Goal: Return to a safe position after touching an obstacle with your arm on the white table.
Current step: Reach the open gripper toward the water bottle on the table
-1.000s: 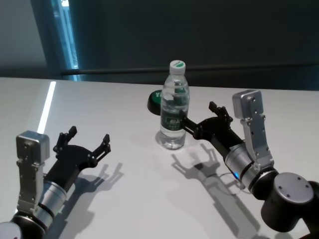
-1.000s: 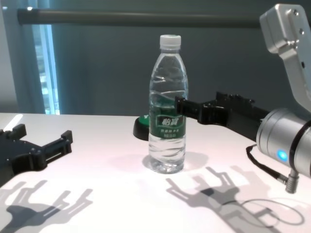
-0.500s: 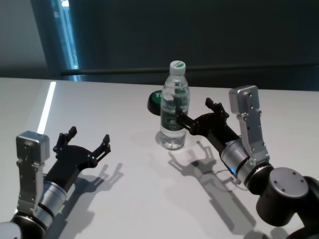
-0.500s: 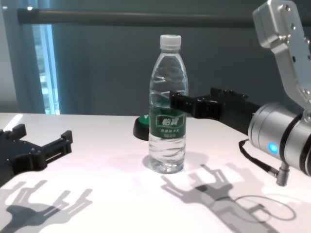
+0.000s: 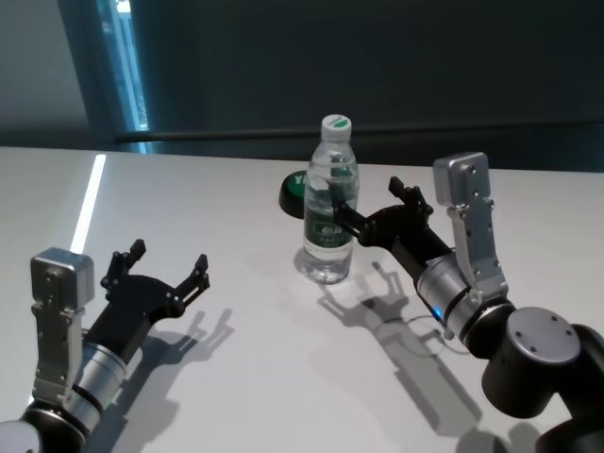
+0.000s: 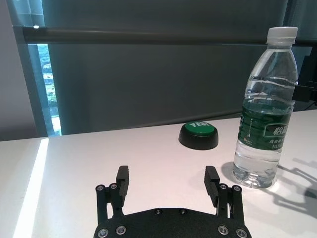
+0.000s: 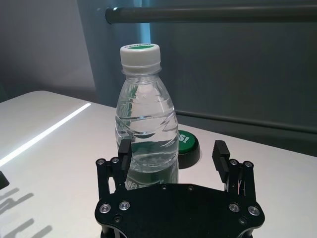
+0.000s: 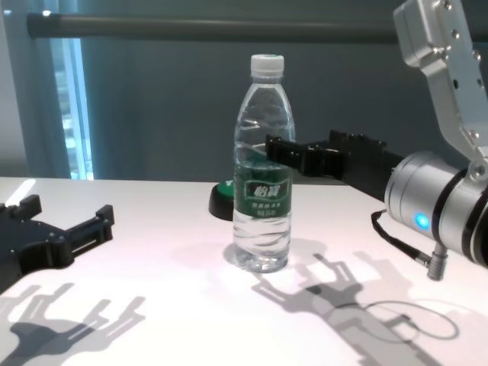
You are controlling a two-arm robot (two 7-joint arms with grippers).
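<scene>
The obstacle, a clear water bottle (image 5: 330, 212) with a white cap and dark green label, stands upright mid-way across the white table (image 5: 236, 377). My right gripper (image 5: 370, 203) is open and empty, held above the table at label height just right of the bottle. One of its fingers (image 5: 340, 211) overlaps the bottle's right side; I cannot tell whether it touches. In the right wrist view the bottle (image 7: 146, 134) stands close ahead, over one finger (image 7: 125, 147). My left gripper (image 5: 168, 257) is open and empty at the near left, well apart from the bottle.
A low black-and-green round object (image 5: 294, 189) sits on the table just behind the bottle. A dark wall and a horizontal bar (image 8: 229, 30) run behind the table's far edge. A black cable (image 8: 404, 324) hangs from my right wrist over the table.
My right gripper has moved left and forward, so its near finger now overlaps the bottle's side. The bottle stays upright in place. The left arm has not moved.
</scene>
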